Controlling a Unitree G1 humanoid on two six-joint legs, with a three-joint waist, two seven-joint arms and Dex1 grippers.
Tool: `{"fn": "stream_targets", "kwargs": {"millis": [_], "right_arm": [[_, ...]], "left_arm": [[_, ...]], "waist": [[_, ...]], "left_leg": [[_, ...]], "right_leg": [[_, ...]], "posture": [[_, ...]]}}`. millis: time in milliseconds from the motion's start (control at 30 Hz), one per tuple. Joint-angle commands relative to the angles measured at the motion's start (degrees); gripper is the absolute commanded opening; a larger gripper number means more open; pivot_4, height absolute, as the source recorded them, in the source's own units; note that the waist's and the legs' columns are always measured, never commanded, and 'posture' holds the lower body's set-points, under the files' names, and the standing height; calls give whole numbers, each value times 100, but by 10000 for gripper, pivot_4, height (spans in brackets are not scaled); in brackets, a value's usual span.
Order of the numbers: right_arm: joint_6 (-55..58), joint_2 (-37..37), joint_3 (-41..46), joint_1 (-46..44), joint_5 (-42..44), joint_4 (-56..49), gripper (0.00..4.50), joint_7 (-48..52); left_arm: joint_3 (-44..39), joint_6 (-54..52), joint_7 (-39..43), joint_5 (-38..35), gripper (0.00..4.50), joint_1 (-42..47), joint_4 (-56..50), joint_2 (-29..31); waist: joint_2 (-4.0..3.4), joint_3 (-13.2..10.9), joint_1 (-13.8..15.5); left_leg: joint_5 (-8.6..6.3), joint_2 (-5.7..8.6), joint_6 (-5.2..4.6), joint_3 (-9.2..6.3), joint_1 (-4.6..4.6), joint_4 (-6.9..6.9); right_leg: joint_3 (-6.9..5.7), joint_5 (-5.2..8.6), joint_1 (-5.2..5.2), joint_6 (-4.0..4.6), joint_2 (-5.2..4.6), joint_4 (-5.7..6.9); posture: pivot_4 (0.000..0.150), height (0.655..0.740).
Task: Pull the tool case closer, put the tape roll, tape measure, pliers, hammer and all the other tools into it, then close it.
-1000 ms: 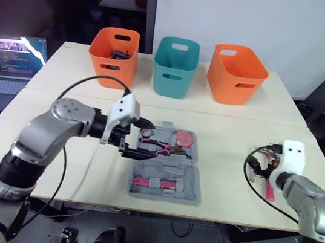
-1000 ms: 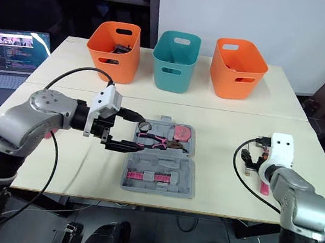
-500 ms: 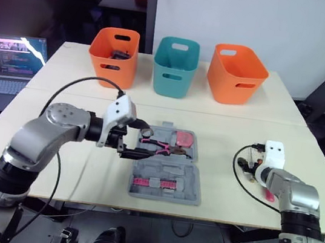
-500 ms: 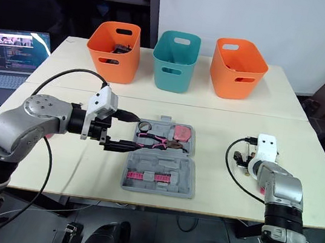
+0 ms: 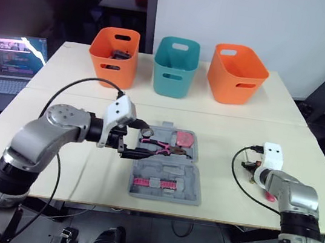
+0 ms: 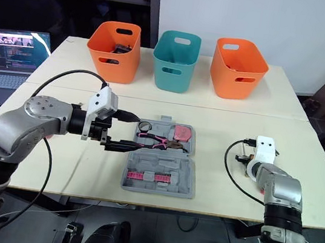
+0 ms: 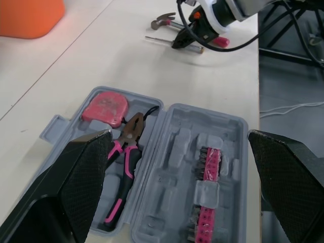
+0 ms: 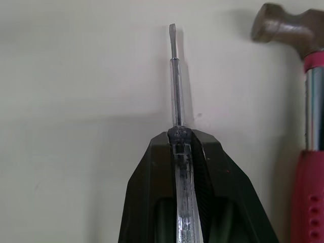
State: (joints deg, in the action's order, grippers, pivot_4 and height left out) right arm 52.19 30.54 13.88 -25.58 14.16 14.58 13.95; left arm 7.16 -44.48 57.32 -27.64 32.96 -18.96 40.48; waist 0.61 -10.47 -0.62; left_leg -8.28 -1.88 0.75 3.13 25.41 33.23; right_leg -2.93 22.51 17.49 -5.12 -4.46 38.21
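The grey tool case [image 5: 166,172] lies open at the table's middle. In it are pink-handled pliers [image 7: 124,148], a pink tape measure [image 7: 104,106], a pink strip of bits [image 7: 205,195] and a small dark ring [image 5: 146,133]. My left gripper [image 5: 139,145] hovers open at the case's left edge, with nothing between its fingers. At the right of the table my right gripper [image 8: 181,139] is shut on a clear-handled screwdriver [image 8: 174,76], whose shaft lies flat on the table. The hammer [image 8: 310,167], with its pink grip and steel head, lies just beside it.
Two orange baskets [image 5: 114,54] [image 5: 237,73] and a teal one [image 5: 174,65] stand in a row at the back. A laptop [image 5: 13,62] sits to the far left. A black cable [image 5: 237,175] loops by my right wrist. Bare tabletop separates the case from the hammer.
My right gripper has closed on the screwdriver after the arm drew in toward it. The left arm and the case have barely moved.
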Motion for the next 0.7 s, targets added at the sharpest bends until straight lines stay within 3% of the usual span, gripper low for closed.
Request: {"fn": "stream_targets", "kwargs": {"millis": [33,300,667,700], "right_arm": [[922,181,-106,276,210,-1262,168,150],[2539,-730,-181,861,522,-3303,168,-274],[2314,-1083,-478,819,50,-3034,168,-771],[2288,-1074,-495,818,31,-3032,4902,-776]], "left_arm": [[-34,123,26,-29,45000,100,-50,-6],[-22,217,99,-87,45000,84,-61,-64],[4,287,106,-43,45000,39,-100,-45],[-3,291,105,-42,45000,31,-103,-38]], "waist": [[0,0,-1],[-1,0,-19],[-1,0,-4],[-1,0,-5]], "left_leg": [[0,0,0,0,0,-1],[-7,-5,-10,-3,0,-3],[-8,1,-10,-3,1,-4],[-8,0,-10,-2,1,-5]], "right_leg": [[0,0,1,0,-1,0],[1,-1,4,1,1,2],[0,0,6,1,-2,1],[0,0,7,1,-2,1]], "posture": [[1500,7400],[1500,7400],[1500,7400],[1500,7400]]}}
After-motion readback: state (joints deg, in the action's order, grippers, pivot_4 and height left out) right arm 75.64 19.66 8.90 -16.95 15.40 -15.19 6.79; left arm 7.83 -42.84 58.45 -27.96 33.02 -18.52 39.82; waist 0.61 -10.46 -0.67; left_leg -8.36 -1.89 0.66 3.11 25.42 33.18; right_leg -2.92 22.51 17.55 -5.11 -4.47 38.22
